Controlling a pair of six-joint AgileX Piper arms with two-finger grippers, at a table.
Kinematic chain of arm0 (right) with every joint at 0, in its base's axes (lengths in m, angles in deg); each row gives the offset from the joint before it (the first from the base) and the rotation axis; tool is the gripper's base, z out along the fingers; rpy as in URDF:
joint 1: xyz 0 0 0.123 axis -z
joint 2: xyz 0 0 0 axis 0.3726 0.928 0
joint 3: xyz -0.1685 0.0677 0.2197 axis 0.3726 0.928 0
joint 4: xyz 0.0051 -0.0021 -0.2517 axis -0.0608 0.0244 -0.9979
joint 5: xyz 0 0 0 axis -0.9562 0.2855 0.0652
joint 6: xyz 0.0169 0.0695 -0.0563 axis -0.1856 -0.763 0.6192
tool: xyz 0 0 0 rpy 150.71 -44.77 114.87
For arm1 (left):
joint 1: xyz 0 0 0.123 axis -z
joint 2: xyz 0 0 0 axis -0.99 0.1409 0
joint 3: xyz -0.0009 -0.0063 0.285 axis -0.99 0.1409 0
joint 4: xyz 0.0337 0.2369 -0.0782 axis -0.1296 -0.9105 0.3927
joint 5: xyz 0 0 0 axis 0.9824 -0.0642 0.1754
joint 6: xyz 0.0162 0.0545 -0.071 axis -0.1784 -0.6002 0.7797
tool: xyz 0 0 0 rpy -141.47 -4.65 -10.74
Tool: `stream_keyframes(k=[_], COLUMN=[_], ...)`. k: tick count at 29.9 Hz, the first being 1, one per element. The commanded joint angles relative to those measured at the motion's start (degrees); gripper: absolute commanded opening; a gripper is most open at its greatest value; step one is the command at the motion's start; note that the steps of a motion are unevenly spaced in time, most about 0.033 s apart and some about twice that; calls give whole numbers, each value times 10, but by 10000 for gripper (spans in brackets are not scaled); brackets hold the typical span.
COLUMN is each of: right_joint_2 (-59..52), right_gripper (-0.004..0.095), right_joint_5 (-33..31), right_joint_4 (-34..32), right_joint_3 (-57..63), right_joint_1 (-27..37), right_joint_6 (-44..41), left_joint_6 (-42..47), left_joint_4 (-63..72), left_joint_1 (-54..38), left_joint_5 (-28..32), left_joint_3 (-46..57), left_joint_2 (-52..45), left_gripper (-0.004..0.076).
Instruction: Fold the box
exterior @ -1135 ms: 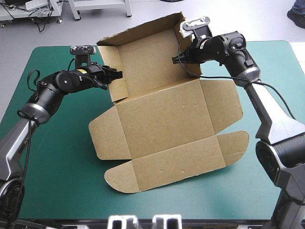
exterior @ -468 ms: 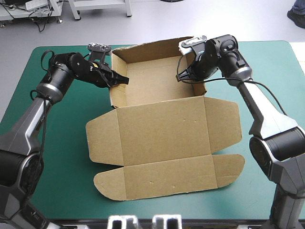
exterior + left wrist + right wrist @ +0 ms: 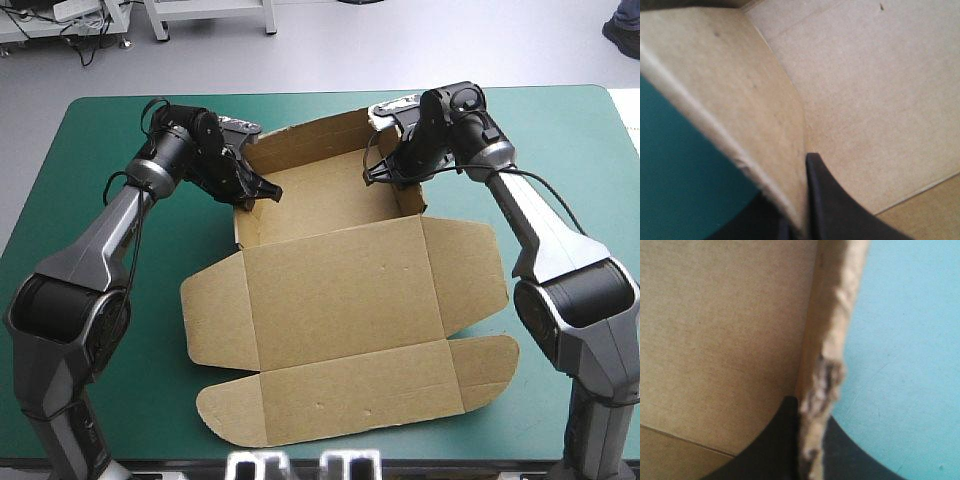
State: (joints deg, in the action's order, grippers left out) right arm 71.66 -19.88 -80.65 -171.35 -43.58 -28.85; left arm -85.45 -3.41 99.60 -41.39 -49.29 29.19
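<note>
The brown box (image 3: 340, 270) lies mid-table, its far part a shallow tray with raised walls, its lid panel and rounded flaps flat toward the near edge. My left gripper (image 3: 262, 194) is shut on the tray's left wall (image 3: 240, 215). In the left wrist view the gripper (image 3: 797, 220) has that wall (image 3: 740, 110) pinched between its black fingers, with the tray floor (image 3: 880, 100) beyond. My right gripper (image 3: 385, 172) is shut on the right wall (image 3: 412, 195). The right wrist view shows this gripper (image 3: 810, 450) astride the frayed wall edge (image 3: 832, 330).
Bare teal-green cover (image 3: 90, 300) lies left of the box, and more of it (image 3: 580, 200) to the right. The side flaps (image 3: 212, 305) and the rounded front flap (image 3: 330, 395) rest flat, reaching close to the table's near edge.
The far part of the box, tilted up high earlier, has come down to rest as a tray on the table. Both grippers moved down with its side walls.
</note>
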Motion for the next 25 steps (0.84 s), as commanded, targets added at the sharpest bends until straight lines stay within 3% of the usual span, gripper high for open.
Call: stream_keyframes(k=[1,11,25], right_joint_2=[-33,2,7], right_gripper=[-24,-23,-23], right_joint_5=[-8,-8,-8], right_joint_4=[67,77,-3], right_joint_3=[-19,-16,1], right_joint_1=[-13,-13,-1], right_joint_6=[7,-15,-5], left_joint_6=[1,43,52], left_joint_4=[46,-52,-55], left_joint_1=[17,46,50], left_joint_5=[-39,-39,-39], left_joint_3=[-24,-63,-63], left_joint_2=[-12,-9,14], left_gripper=[-11,-11,-11])
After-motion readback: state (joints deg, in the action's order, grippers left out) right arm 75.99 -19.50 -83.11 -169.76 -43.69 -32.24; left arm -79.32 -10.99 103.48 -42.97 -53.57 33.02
